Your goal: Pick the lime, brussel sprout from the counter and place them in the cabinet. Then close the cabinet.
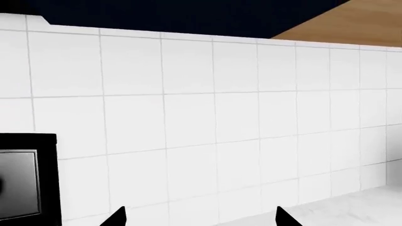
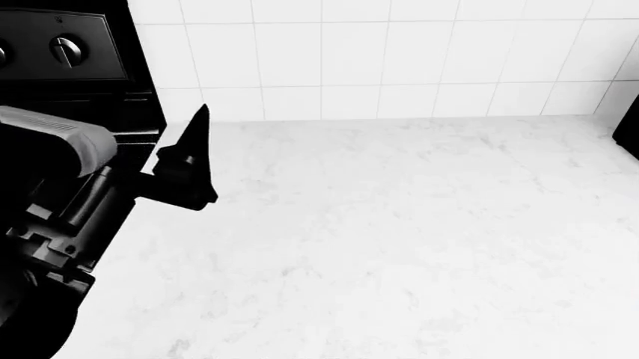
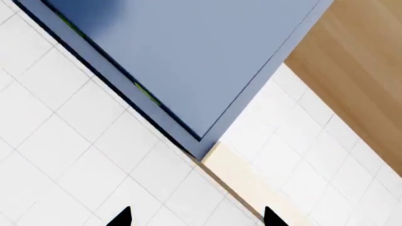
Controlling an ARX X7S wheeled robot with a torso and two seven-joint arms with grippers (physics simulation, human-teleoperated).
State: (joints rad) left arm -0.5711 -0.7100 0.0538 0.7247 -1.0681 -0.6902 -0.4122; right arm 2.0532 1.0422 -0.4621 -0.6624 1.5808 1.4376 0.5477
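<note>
The white marble counter (image 2: 399, 239) shows no lime and no brussel sprout. In the right wrist view a blue cabinet door (image 3: 188, 56) fills the upper part, with a narrow dark strip along its edge. Two small green slivers (image 3: 146, 94) show in that strip; I cannot tell what they are. My right gripper (image 3: 196, 217) is open and empty, pointing up at the tiled wall below the cabinet. My left gripper (image 1: 201, 219) is open and empty, facing the tiled wall; in the head view (image 2: 190, 161) it hovers over the counter's left edge.
A black stove (image 2: 70, 52) with knobs stands at the counter's left, and its back panel shows in the left wrist view (image 1: 28, 179). White wall tiles (image 2: 399, 60) back the counter. A wood panel (image 3: 358, 70) adjoins the cabinet. A dark object (image 2: 631, 131) sits at the right edge.
</note>
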